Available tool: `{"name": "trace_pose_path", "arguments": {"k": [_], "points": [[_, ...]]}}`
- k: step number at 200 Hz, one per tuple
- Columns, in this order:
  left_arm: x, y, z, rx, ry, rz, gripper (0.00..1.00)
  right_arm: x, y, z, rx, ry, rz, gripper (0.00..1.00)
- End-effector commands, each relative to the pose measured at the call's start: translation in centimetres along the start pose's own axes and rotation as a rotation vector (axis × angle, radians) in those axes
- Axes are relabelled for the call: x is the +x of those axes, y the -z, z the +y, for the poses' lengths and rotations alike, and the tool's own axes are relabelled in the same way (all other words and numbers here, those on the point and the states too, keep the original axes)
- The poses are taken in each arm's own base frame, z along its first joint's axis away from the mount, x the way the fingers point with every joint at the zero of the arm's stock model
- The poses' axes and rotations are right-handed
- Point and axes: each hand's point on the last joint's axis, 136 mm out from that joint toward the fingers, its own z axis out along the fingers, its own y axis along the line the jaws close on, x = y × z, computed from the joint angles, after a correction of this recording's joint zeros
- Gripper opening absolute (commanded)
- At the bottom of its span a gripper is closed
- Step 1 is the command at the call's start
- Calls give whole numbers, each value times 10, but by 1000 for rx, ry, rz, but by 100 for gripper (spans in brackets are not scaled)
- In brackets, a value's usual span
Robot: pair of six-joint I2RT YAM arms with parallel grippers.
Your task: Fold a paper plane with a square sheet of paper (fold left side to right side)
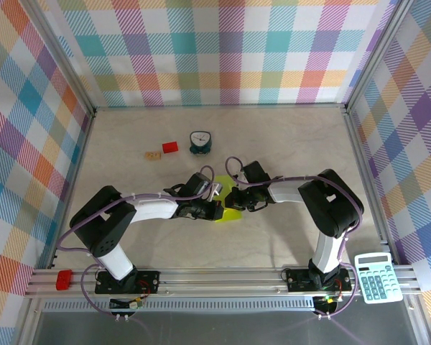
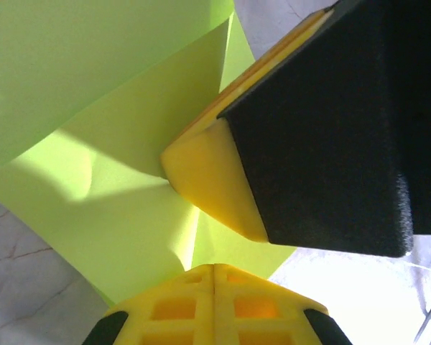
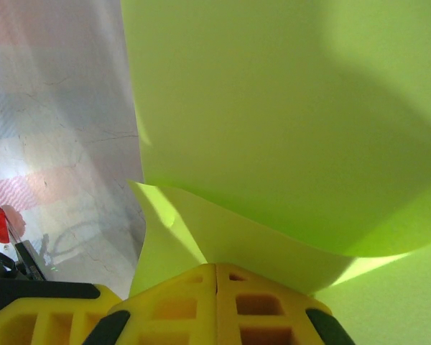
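On the far half of the pale stone-patterned table (image 1: 129, 129), a small tan tile (image 1: 154, 154), a small red block (image 1: 170, 147) and a small teal clock (image 1: 200, 142) sit close together in a row. They are at about 11 o'clock from where the two arms meet.

Near the table's middle, the left gripper (image 1: 217, 210) reaches in from 9 o'clock. Its yellow fingers are pressed together, tips against a thin lime yellow-green sheet of paper (image 1: 228, 215). The wrist view shows the sheet of paper (image 2: 122, 208) creased, with layers lifted.

The right gripper (image 1: 237, 203) comes in from 3 o'clock, and one yellow-and-black finger (image 2: 201, 180) presses on the paper. Its fingers are also closed, meeting under a curled layer (image 3: 273, 144). I cannot tell whether either claw has paper caught between its fingers.

A white calculator (image 1: 374, 277) lies at 4 o'clock on the near rail.
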Motion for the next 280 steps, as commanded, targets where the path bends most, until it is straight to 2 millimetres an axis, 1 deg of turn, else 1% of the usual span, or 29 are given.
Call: {"name": "trace_pose_path", "arguments": {"k": [1, 105, 213, 280], "points": [[-3, -1, 1, -20, -5, -1, 0, 27, -5, -28, 97, -65, 90, 0], [8, -5, 10, -41, 4, 28, 0, 29, -5, -31, 108, -67, 95, 0], [17, -5, 19, -67, 14, 47, 0, 26, -3, -27, 101, -58, 90, 0], [25, -6, 21, -67, 21, 65, 0, 18, -1, -16, 79, -37, 87, 0]]}}
